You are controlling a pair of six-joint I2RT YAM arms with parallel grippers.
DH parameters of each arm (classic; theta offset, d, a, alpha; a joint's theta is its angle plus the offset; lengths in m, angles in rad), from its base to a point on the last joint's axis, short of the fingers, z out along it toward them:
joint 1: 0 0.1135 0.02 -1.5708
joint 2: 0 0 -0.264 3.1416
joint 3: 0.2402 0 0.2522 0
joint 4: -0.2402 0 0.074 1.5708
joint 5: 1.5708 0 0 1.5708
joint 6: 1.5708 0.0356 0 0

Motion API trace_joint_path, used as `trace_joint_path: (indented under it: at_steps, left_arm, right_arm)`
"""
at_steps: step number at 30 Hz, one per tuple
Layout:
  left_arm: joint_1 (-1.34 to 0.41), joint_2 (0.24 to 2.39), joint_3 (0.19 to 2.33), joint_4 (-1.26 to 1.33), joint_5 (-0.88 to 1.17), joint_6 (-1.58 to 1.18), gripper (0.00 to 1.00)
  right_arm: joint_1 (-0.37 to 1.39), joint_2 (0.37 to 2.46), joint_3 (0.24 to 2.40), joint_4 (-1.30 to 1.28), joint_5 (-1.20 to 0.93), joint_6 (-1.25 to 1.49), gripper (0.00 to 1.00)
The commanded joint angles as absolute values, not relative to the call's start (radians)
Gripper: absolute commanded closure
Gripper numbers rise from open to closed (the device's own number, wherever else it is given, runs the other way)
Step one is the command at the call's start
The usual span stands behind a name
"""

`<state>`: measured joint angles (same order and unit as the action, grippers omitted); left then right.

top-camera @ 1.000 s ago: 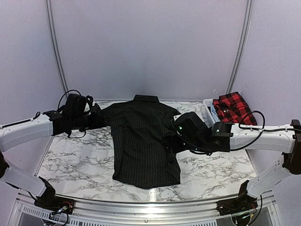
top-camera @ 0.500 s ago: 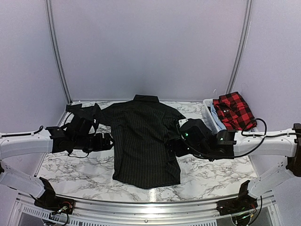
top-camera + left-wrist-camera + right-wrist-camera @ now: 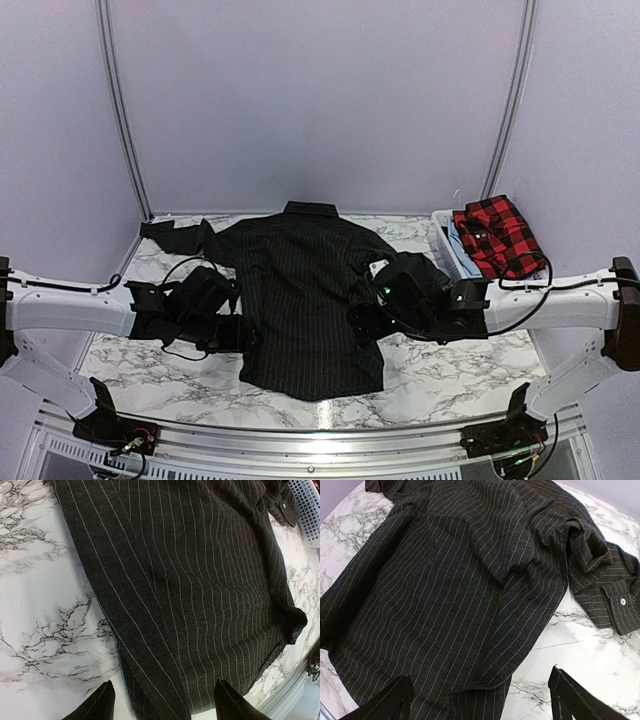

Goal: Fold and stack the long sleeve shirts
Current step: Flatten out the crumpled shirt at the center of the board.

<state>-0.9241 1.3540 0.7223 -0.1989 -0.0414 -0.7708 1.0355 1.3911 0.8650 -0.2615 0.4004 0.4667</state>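
- Black pinstripe shirt (image 3: 310, 290) lies flat mid-table (image 3: 450, 375), collar far, long axis near–far. Red checked shirt (image 3: 495, 235) sits on basket (image 3: 443, 238), far R.
- L gripper (image 3: 243, 335) is at shirt's L edge nr hem, R gripper (image 3: 362, 318) at its R edge. Both spread wide, holding nothing.
- Vs 1 s ago: L arm came from far sleeve to hem; R barely moved.

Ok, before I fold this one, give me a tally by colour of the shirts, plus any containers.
black pinstriped shirt, spread on the table: 1
red-and-black checked shirt, at the basket on the right: 1
light blue shirt, in the basket under the checked one: 1
white basket: 1
Total: 4
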Motion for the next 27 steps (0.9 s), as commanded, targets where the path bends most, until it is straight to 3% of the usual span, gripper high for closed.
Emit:
trace_joint_path:
  at_steps: [1,8,10,23,25,27]
  left_arm:
    - [-0.939,1.361,0.75,-0.289,-0.053,-0.79,0.4]
    - [-0.94,1.315,0.718,-0.426,-0.12,-0.824,0.92]
    - [-0.939,1.298,0.689,-0.486,-0.155,-0.857,1.0]
    - [-0.934,1.198,0.562,-0.612,-0.25,-0.971,1.0]
    - [-0.933,1.197,0.562,-0.615,-0.255,-0.969,1.0]
    - [-0.928,1.197,0.565,-0.627,-0.26,-0.963,1.0]
  right_arm:
    - [1.029,1.397,0.874,-0.241,0.372,0.47,0.11]
    - [1.032,1.449,0.884,-0.284,0.32,0.468,0.15]
    - [1.036,1.461,0.881,-0.299,0.297,0.459,0.17]
    - [1.164,1.576,0.954,-0.438,0.24,0.471,0.29]
    - [1.17,1.581,0.948,-0.436,0.206,0.483,0.36]
    - [1.17,1.588,0.948,-0.451,0.191,0.498,0.53]
